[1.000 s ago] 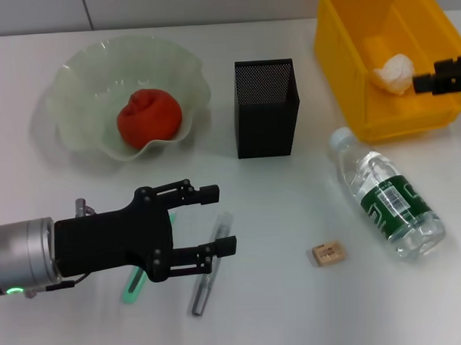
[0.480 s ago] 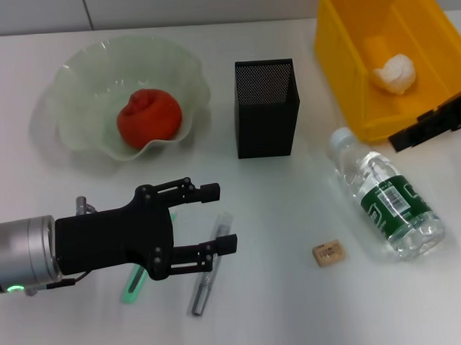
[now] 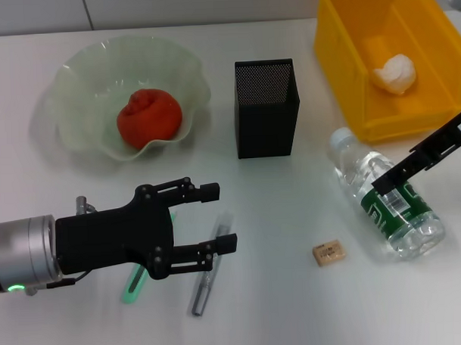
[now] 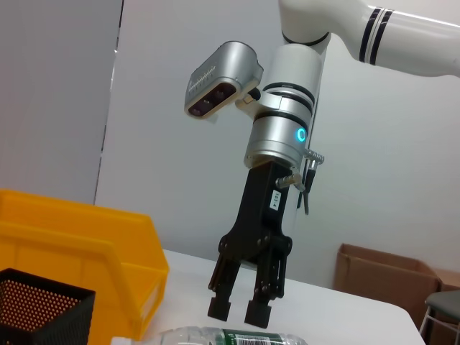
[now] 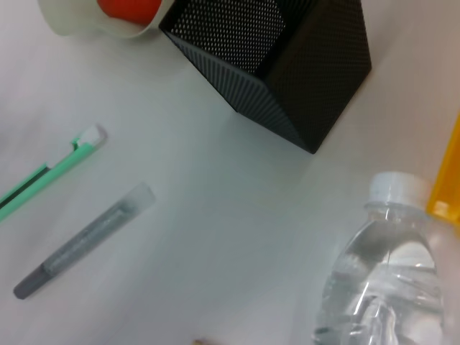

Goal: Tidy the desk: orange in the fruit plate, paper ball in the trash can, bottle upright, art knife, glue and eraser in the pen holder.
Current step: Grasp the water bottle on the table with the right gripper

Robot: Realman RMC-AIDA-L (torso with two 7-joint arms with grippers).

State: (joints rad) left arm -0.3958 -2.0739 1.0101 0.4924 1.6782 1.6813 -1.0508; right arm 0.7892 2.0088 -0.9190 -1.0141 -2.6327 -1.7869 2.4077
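Note:
The bottle lies on its side on the desk, cap toward the pen holder. My right gripper hangs just above the bottle's label, open, seen from the left wrist as right gripper over the bottle. My left gripper hovers open over the glue, with the art knife partly hidden beneath it. The eraser sits between glue and bottle. The orange rests in the fruit plate. The paper ball lies in the trash can.
The right wrist view looks down on the bottle's cap end, the pen holder, the glue and the art knife. The trash can stands close behind the bottle.
My right gripper has left the trash can and come down and forward to just above the lying bottle. The paper ball stays in the bin. The left arm has not moved.

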